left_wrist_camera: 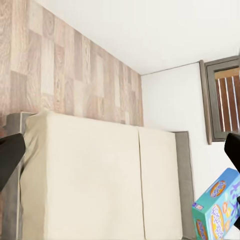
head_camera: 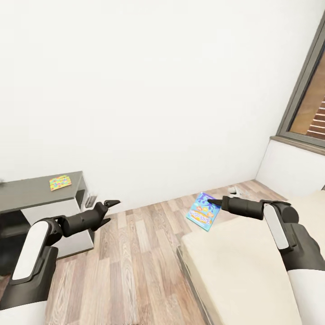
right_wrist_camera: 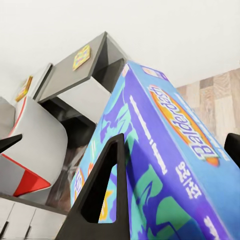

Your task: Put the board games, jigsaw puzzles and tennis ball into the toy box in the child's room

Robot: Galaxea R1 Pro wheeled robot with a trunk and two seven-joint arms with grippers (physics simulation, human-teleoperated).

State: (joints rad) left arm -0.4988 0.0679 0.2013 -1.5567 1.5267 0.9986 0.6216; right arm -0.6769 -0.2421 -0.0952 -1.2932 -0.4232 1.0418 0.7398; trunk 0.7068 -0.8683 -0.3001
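A blue board game (head_camera: 204,211), printed "Balderdash" and not the white lettered kind, hung clamped between the fingers of the right gripper (head_camera: 213,202), lifted clear above the wood-plank floor (head_camera: 135,253) just beyond the far left corner of the bed (head_camera: 239,266). In the right wrist view the box (right_wrist_camera: 170,165) sat wedged between two dark fingers (right_wrist_camera: 107,195), one on each broad face. The beige mattress lay bare below and to the right. Well apart to the left, a jigsaw puzzle (head_camera: 60,182) rested flat on the dark grey top of the table (head_camera: 27,192), near its far right edge. The left gripper (head_camera: 108,211) hovered between table and bed with its fingers apart and nothing between them. A grey-framed window (head_camera: 302,99) stood at the far right wall. The step in hand appeared to be carrying a game from bed to table. The toy box was not identifiable here, so the next move likely called for turning the base leftward to find it, keeping the grip firm, since the box was held by one end and hung tilted.
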